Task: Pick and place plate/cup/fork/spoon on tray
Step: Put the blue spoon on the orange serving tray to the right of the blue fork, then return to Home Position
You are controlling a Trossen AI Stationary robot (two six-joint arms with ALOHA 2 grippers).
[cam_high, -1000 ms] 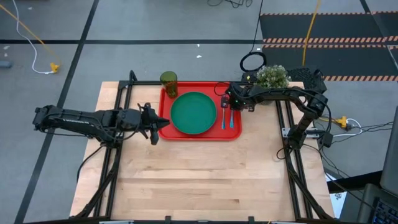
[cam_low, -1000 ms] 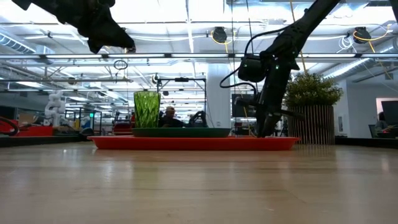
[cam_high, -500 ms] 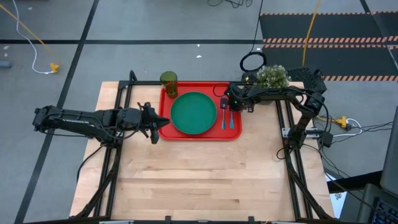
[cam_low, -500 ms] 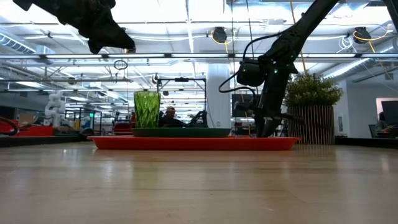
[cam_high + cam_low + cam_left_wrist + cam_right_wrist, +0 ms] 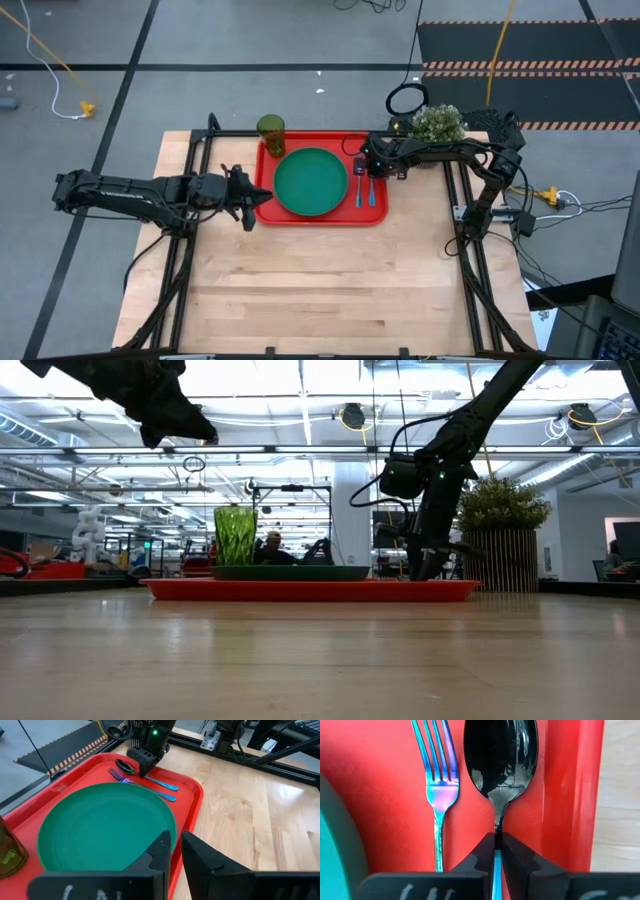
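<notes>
The red tray lies at the table's far middle. On it are the dark-green plate, the olive cup standing at its far left corner, and the fork next to the spoon along its right rim. My right gripper points steeply down over the spoon and is shut on it. My left gripper hangs raised just left of the tray, fingers almost together with nothing between them. My right gripper pinches the spoon's light-blue handle just behind the dark bowl, between its two fingers. The fingers come from above, slanting down from the table's right side. The spoon lies flat on the tray floor, parallel to the fork.
A potted plant stands at the far right, just beyond the tray, beside my right arm. A black ring lies on the floor behind the table. Bare wood stretches over the table's near half.
</notes>
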